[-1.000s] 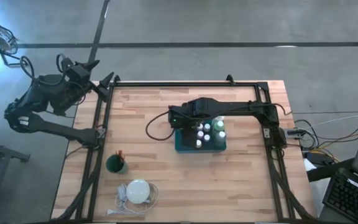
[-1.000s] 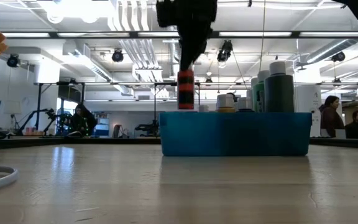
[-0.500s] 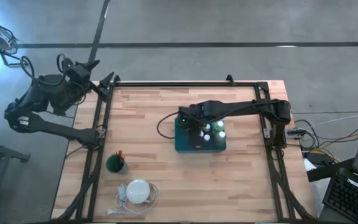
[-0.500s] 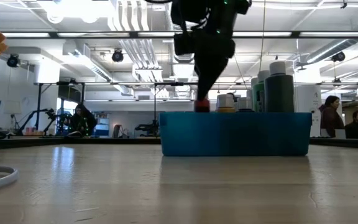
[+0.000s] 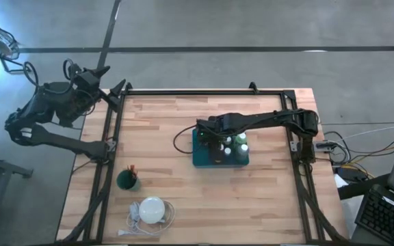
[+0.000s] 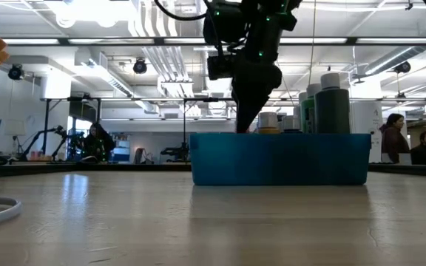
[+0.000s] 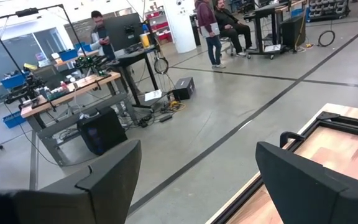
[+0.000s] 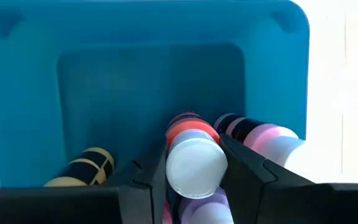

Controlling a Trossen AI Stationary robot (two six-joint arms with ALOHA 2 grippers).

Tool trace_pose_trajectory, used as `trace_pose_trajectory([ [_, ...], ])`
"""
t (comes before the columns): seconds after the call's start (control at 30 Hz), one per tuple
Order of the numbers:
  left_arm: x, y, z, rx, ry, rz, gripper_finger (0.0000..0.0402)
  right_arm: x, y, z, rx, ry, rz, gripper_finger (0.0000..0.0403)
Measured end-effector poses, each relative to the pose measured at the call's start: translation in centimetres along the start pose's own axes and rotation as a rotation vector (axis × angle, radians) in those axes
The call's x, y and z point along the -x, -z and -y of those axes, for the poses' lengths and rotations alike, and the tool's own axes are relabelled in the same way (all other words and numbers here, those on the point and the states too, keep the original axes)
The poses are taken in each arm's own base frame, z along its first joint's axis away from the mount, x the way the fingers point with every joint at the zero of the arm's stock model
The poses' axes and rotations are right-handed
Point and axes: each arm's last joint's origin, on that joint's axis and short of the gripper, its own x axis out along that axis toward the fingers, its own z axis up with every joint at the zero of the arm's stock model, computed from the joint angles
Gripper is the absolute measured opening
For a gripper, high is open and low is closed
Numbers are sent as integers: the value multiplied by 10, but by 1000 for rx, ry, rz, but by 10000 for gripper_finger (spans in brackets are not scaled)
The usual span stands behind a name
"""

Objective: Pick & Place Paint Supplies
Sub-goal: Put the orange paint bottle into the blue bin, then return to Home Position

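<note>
The wooden table (image 5: 183, 191) takes up the lower middle of the high view, with the teal tray (image 5: 198, 158) near its middle. The right arm (image 5: 272, 121) reaches across from the right edge and bends down into the tray's left part; the left arm (image 5: 46, 113) waits folded off the table's far left corner, its gripper (image 7: 197, 180) spread wide over bare floor.

In the low view the right arm's dark wrist hangs just above the tray's front wall (image 6: 279, 159), its fingers dipping behind it. Tall green bottles (image 6: 333, 103) with white caps stand at the tray's right end.

The right gripper (image 8: 194, 163) is inside the tray, pinching a red bottle (image 8: 194, 158) with a white cap — one finger (image 8: 154, 180) on each side of it. Just beside it lies a pink-and-dark bottle (image 8: 260, 134), and a yellowish, dark-banded one (image 8: 86, 167) sits on the other side.

Near the table's front left stand a green cup (image 5: 127, 180) holding brushes (image 5: 133, 171) and, closer to the edge, a white disc (image 5: 152, 210) with a cord — both well apart from the tray.
</note>
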Motion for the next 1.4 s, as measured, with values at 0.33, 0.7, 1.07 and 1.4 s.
trace_pose_trajectory([
  [0.33, 0, 0, 0, -1, 0, 0, 320, -3, -1, 3, -13, -2, 1, 112],
  [0.7, 0, 0, 0, -1, 0, 0, 320, -3, 1, 3, -17, -2, -11, 208],
  [1.07, 0, 0, 1, -2, 0, -1, 320, 27, -7, 6, -36, -2, 1, 246],
  [1.4, 2, 1, 2, 20, 148, 9, 319, 116, -16, 11, -149, -7, 189, 251],
])
